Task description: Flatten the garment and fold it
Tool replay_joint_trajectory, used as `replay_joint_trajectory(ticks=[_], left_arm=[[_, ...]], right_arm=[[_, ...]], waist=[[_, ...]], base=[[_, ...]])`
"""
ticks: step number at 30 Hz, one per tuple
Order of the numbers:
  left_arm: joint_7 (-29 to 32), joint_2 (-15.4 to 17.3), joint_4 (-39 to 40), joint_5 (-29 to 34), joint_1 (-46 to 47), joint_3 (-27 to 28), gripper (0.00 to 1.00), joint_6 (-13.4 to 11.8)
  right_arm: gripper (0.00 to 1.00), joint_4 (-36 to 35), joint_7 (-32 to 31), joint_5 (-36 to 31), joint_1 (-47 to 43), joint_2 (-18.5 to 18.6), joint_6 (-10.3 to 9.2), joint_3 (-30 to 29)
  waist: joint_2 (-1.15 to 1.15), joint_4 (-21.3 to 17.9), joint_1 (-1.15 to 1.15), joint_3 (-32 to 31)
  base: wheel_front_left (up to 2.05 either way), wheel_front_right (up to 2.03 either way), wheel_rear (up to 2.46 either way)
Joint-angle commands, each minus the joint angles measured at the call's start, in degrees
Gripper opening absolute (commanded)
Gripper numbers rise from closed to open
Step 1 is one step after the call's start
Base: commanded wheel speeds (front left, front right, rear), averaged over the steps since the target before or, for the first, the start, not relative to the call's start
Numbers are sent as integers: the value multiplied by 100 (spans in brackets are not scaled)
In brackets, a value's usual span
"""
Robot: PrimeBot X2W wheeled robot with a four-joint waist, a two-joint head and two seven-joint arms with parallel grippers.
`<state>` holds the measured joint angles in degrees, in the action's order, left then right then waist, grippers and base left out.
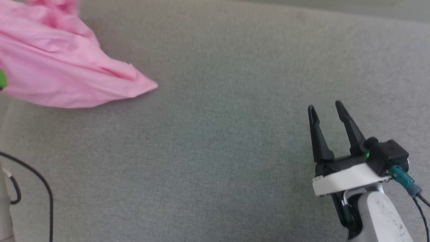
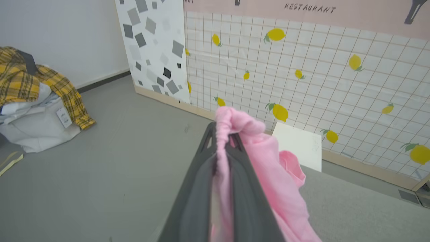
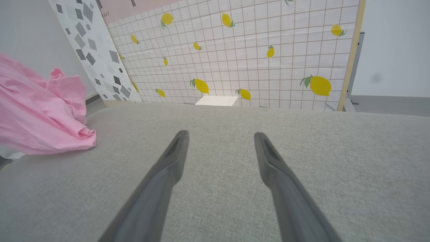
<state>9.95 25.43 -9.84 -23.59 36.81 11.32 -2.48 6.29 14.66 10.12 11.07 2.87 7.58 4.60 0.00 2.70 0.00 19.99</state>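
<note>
Thin, limp light pink shorts (image 1: pixel 60 67) hang at the grey fabric worktop's (image 1: pixel 215 151) far left, waistband pinched in the left gripper's (image 2: pixel 223 134) jaws, while the right gripper (image 1: pixel 325 105), jaws wide and empty, should probably take the waistband's free end.

**Much of the garment lies out of sight**

In the head view the garment (image 1: pixel 57 67) is blurred and runs off the top and left edges, so its waistband and legs cannot be told apart. At its left side a green spot (image 1: pixel 2 79) is cut by the edge — what it belongs to is unclear. Below the garment a black cable (image 1: pixel 43 188) leaves by the bottom edge.

In the left wrist view the left hand (image 2: pixel 222 134) is pinched on the gathered band. The fabric between its fingers shows as a narrow strip, and the rest drops past the bottom edge. Behind the garment a white board (image 2: pixel 299 148) is partly covered. Well left of the garment, a clothes pile (image 2: pixel 20 80) is cut by the edge, its tag (image 2: pixel 63 117) too small to read.

In the right wrist view the garment is cut by the left edge — its upper part is smeared.
</note>
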Motion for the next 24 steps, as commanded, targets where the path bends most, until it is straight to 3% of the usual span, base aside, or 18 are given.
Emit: replay_joint_trajectory(ticks=[1, 6, 16, 24], left_arm=[[-177, 21, 92, 120, 174, -137, 0, 68], [-554, -207, 363, 321, 596, -644, 0, 220], [-744, -1368, 468, 279, 1218, -1862, 0, 465], [-831, -2023, 131, 42, 857, -2452, 0, 474]], right_arm=[[100, 5, 32, 40, -119, 0, -9, -33], [100, 12, 33, 54, -371, 0, -9, -93], [100, -88, -73, -4, -629, 0, -9, -111], [100, -212, -220, -22, -761, 0, -9, -56]], waist=[[0, 51, 0, -891], [0, -146, 0, -1308], [0, -894, 0, -1757], [0, -1575, 0, -1732]], base=[[0, 0, 0], [0, 0, 0], [0, 0, 0], [0, 0, 0]])
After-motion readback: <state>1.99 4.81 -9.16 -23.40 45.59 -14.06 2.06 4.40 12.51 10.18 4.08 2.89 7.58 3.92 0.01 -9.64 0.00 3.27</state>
